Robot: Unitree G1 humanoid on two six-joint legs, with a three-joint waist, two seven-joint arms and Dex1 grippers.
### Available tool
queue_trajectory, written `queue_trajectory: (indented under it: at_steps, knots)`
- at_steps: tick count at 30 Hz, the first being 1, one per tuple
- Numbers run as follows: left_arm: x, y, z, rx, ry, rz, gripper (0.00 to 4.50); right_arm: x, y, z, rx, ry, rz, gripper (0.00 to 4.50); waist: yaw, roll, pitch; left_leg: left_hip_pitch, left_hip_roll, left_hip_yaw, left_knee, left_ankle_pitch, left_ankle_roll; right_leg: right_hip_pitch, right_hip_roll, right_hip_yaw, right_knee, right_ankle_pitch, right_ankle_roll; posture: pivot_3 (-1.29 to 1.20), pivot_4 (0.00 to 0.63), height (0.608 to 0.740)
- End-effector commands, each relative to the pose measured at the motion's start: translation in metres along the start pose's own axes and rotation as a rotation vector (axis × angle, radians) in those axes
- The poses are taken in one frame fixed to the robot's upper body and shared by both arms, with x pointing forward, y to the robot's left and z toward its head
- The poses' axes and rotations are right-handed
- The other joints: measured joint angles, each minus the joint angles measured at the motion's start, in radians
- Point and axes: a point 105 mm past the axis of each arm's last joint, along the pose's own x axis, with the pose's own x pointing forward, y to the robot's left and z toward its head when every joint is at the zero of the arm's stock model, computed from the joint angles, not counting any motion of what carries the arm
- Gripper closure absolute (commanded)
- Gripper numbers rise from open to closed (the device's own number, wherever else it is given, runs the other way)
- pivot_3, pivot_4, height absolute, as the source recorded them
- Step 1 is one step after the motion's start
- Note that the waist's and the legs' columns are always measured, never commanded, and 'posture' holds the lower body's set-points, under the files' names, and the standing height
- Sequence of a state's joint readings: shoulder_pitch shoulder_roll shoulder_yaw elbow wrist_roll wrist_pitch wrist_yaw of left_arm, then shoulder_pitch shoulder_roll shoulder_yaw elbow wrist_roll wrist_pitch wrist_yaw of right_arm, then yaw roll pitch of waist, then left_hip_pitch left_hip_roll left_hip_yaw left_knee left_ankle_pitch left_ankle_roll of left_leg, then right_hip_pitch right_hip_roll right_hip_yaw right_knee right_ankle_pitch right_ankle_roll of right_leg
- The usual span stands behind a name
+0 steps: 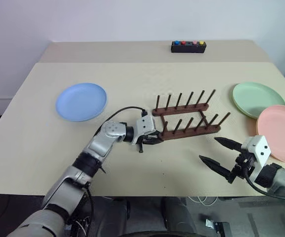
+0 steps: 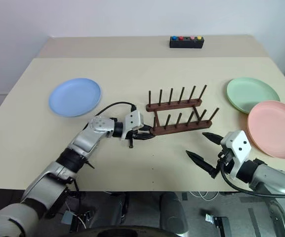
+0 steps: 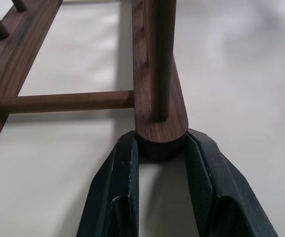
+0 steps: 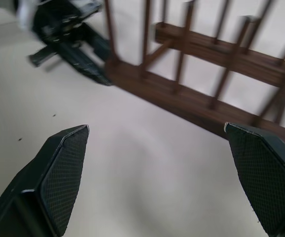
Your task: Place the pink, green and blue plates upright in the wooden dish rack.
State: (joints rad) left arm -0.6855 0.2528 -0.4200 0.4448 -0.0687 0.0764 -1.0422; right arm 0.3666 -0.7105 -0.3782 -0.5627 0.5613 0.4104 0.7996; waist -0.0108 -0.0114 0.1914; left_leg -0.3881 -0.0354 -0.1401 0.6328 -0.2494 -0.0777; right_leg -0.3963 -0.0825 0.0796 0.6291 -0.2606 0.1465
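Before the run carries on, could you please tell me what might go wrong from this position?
1. The left claw is clamped on just the rounded end of the near rail of the wooden dish rack; such a shallow hold could slip, or swing the rack askew.
2. The pink plate overlaps the green plate, so lifting one may drag the other.
3. The pink plate lies near the table edge, by the open right claw; a nudge could push it off.

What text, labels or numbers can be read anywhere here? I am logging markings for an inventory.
None can be read.
The black button box shows coloured buttons but no legible marking.
The wooden dish rack, blue plate, green plate and pink plate are all plain.
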Motion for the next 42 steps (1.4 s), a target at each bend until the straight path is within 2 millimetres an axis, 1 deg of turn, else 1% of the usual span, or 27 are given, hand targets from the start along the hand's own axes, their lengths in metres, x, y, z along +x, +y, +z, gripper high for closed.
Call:
queue_trajectory:
  at_steps: [1, 5, 8, 19, 30, 32, 33, 37, 42]
  knots:
    - [0.009, 0.000, 0.012, 0.072, -0.030, -0.056, 3.75, -0.007, 0.001, 0.007, -0.044, -0.003, -0.020, 0.00, 0.000, 0.000, 0.000, -0.001, 0.000, 0.000, 0.000, 0.000, 0.000, -0.001, 0.000, 0.000, 0.000, 0.000, 0.000, 0.00, 0.150, 0.740]
    - [0.016, 0.000, 0.010, 0.093, -0.022, -0.072, 3.75, -0.010, 0.001, 0.006, -0.048, 0.001, -0.044, 0.00, -0.001, 0.000, 0.000, -0.001, 0.000, 0.000, 0.000, 0.000, 0.000, -0.001, 0.000, 0.000, 0.000, 0.000, 0.000, 0.00, 0.150, 0.740]
    - [0.017, -0.001, 0.007, 0.103, -0.015, -0.086, 3.75, -0.011, 0.001, 0.005, -0.048, 0.000, -0.048, 0.00, -0.001, 0.000, 0.000, -0.001, 0.000, 0.000, 0.000, 0.000, 0.000, -0.001, 0.000, 0.000, 0.000, 0.000, 0.000, 0.00, 0.150, 0.740]
    - [0.015, 0.006, 0.006, 0.129, -0.011, -0.070, 3.75, -0.008, -0.001, 0.006, -0.054, -0.003, -0.053, 0.00, 0.000, 0.000, 0.000, 0.000, 0.000, 0.000, 0.000, 0.000, 0.000, 0.000, 0.000, 0.000, 0.000, 0.000, 0.000, 0.00, 0.150, 0.740]
    - [0.012, 0.008, 0.007, 0.102, -0.030, -0.065, 3.75, -0.007, -0.004, 0.004, -0.068, 0.001, -0.049, 0.00, -0.001, 0.000, 0.000, 0.000, 0.000, 0.000, 0.000, 0.000, 0.000, 0.000, 0.000, 0.000, 0.001, 0.000, 0.000, 0.00, 0.150, 0.740]
    - [0.011, 0.009, 0.008, 0.097, -0.035, -0.064, 2.73, -0.008, -0.004, 0.004, -0.070, 0.002, -0.049, 0.00, -0.002, 0.000, 0.000, 0.000, 0.000, 0.000, 0.000, 0.000, 0.000, 0.000, 0.000, 0.000, 0.001, 0.000, 0.000, 0.00, 0.150, 0.740]
    - [0.011, 0.009, 0.008, 0.096, -0.038, -0.060, 2.35, -0.008, -0.005, 0.004, -0.071, 0.003, -0.049, 0.00, -0.002, 0.000, 0.000, 0.000, 0.000, 0.000, 0.000, 0.000, 0.000, 0.000, 0.000, 0.000, 0.001, 0.000, 0.000, 0.00, 0.150, 0.740]
    - [0.004, 0.014, 0.009, 0.086, -0.051, -0.031, 0.38, -0.011, -0.007, 0.002, -0.075, 0.009, -0.055, 0.00, -0.001, 0.000, 0.000, 0.000, 0.000, 0.000, 0.000, 0.000, 0.000, 0.000, 0.000, 0.000, 0.001, 0.000, 0.000, 0.00, 0.150, 0.740]
    - [-0.012, 0.016, 0.007, 0.066, -0.063, 0.002, 0.38, -0.017, -0.010, -0.002, -0.070, 0.028, -0.080, 0.00, -0.003, 0.000, 0.000, 0.000, 0.000, 0.000, 0.000, 0.000, 0.000, -0.001, 0.000, 0.000, 0.001, 0.000, 0.000, 0.00, 0.150, 0.740]
